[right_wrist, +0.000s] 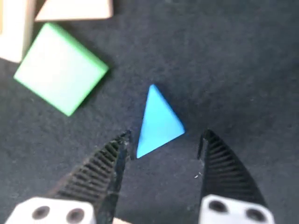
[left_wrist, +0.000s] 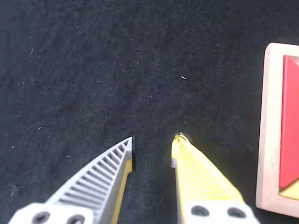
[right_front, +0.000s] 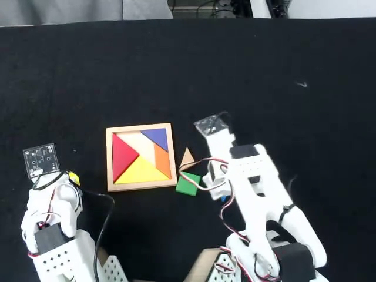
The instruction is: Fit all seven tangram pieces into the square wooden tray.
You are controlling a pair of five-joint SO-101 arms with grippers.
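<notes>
Straddling the blue triangle point(right_wrist: 159, 122), the right pincer point(right_wrist: 164, 139) stands spread wide and released, with one dark finger on each side of the piece. The triangle lies flat on the black cloth point(right_wrist: 243, 56). One fingertip point(right_wrist: 122, 142) sits just beside a corner of the triangle, though whether it touches cannot be told; the other is apart from it. Nothing is grasped. Near the blue triangle lies the green square point(right_wrist: 60, 70), flat on the cloth, and past it are the tan triangle point(right_wrist: 74, 9) and a corner of the wooden tray point(right_wrist: 14, 32).

The left pincer point(left_wrist: 154, 141) is parted only a little and holds nothing. Its grey finger point(left_wrist: 98, 179) and yellow finger point(left_wrist: 196, 182) point at bare cloth, and the tray's pale rim is well off to one side of them.

Seen from above, the right arm fills the lower right of the frame and the left arm the lower left corner. The tray sits left of centre. Inside it are a red triangle point(right_front: 122, 155) at the left, a yellow triangle point(right_front: 141, 171) along the bottom, an orange piece point(right_front: 163, 160) at the right and a dark blue triangle point(right_front: 155, 138) at the upper right. A patch of bare wood floor shows between the red and dark blue pieces. Just right of the tray's rim lies the tan triangle, and the green square lies below it, off the tray's lower right corner.
</notes>
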